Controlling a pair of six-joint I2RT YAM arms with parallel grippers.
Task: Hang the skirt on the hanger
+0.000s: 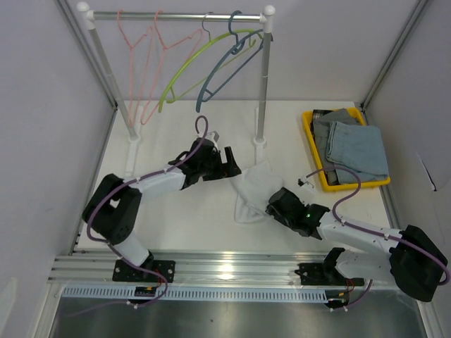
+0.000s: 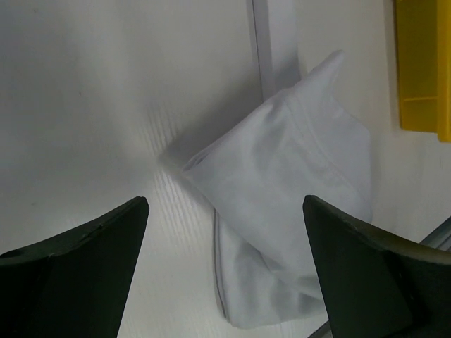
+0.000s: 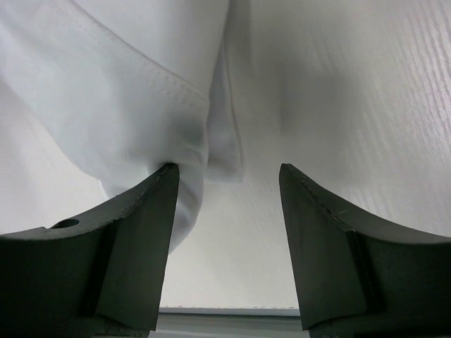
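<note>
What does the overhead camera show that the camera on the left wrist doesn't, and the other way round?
Only the overhead view shows the clothes rail with its hangers, the folded clothes in the yellow tray, and the right gripper at the near edge of the skirt. Only the left wrist view shows how wide the left gripper holds its dark fingers apart, and the skirt's stitched seam. Both show the skirt lying on the table and part of the tray.
</note>
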